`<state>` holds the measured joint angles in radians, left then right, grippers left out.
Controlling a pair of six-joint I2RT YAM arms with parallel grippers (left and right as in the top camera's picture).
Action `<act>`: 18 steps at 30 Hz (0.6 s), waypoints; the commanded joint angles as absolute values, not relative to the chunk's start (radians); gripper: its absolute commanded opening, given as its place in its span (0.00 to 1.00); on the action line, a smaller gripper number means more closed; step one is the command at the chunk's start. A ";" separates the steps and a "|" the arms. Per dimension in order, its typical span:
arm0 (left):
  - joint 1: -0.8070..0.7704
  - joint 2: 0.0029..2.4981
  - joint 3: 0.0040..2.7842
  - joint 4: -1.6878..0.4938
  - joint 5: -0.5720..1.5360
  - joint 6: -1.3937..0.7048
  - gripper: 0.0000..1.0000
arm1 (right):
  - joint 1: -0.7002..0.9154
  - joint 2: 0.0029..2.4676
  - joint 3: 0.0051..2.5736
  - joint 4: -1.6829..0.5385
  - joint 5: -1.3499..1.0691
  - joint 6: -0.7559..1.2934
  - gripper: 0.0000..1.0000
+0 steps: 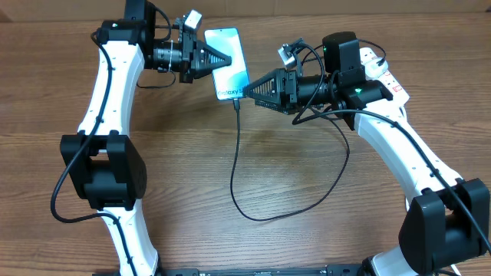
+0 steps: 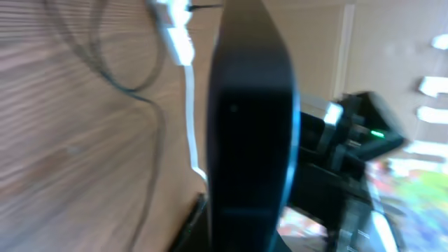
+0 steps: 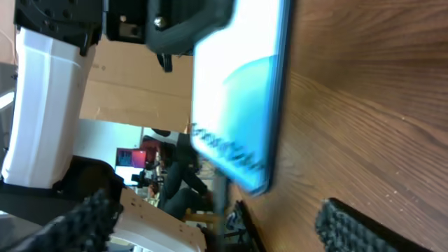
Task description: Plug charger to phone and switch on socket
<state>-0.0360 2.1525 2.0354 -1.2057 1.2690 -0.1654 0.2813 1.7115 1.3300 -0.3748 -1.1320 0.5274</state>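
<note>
Over toward the far edge of the tabletop (image 1: 176, 184), the left gripper (image 1: 222, 60) has its jaws pressed together on the left edge of the phone (image 1: 229, 42). Its wrist camera sees the phone's dark edge, right up close. The phone sits near the middle of the far edge with its pale blue screen facing up, though I cannot tell whether it lies flat or is raised a little. The charger (image 1: 238, 153) meets the phone's near end, where its small black tip looks seated. From there the thin black cable drops toward the near edge, curls into a wide loop and climbs back to the right. Just beside the phone's near right corner hangs the right gripper (image 1: 249, 90), its jaws spread wide and holding nothing, with the screen in front of them. Further right, near the far right corner, the white socket (image 1: 386, 73) peeks out from under the right arm, with red marks showing on its top.
</note>
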 commanded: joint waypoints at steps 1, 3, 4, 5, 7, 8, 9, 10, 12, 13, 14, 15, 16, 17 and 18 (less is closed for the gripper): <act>-0.040 2.133 2.049 -1.211 1.159 -0.156 0.04 | 0.281 1.713 1.342 -0.387 -1.126 0.483 0.97; -0.046 2.134 2.048 -1.218 1.119 -0.156 0.04 | 0.281 1.713 1.342 -0.404 -1.125 0.466 0.98; -0.051 2.138 2.048 -1.224 1.095 -0.153 0.04 | 0.281 1.713 1.342 -0.408 -1.126 0.463 0.98; -0.054 2.138 2.048 -1.230 1.078 -0.152 0.04 | 0.281 1.713 1.342 -0.412 -1.126 0.463 0.98; -0.064 2.151 2.043 -1.236 1.064 -0.144 0.04 | 0.281 1.713 1.342 -0.418 -1.126 0.463 0.98; -0.067 2.157 2.041 -1.235 1.063 -0.140 0.04 | 0.281 1.713 1.342 -0.418 -1.126 0.463 0.98; -0.074 2.169 2.039 -1.234 1.061 -0.128 0.04 | 0.281 1.713 1.342 -0.418 -1.126 0.463 0.98; -0.078 2.176 2.039 -1.234 1.060 -0.115 0.04 | 0.281 1.713 1.342 -0.418 -1.126 0.463 0.98; -0.087 2.203 2.039 -1.231 1.008 -0.083 0.04 | 0.281 1.713 1.342 -0.418 -1.126 0.463 0.98; -0.096 2.227 2.039 -1.235 0.926 -0.083 0.04 | 0.281 1.713 1.342 -0.420 -1.126 0.463 0.98; -0.101 2.239 2.039 -1.237 0.900 -0.082 0.04 | 0.281 1.713 1.342 -0.424 -1.126 0.463 0.98; -0.107 2.251 2.039 -1.238 0.883 -0.082 0.04 | 0.281 1.713 1.342 -0.429 -1.125 0.463 0.98; -0.113 2.259 2.039 -1.237 0.878 -0.081 0.04 | 0.281 1.713 1.342 -0.433 -1.122 0.463 0.98; -0.120 2.270 2.039 -1.232 0.874 -0.081 0.04 | 0.281 1.713 1.342 -0.437 -1.116 0.463 0.98; -0.127 2.279 2.039 -1.225 0.871 -0.081 0.04 | 0.281 1.713 1.342 -0.439 -1.113 0.462 0.98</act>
<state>-0.1055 2.2406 2.0354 -1.2343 0.9241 -0.1154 0.2813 1.7115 1.3300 -0.4358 -1.1240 0.4740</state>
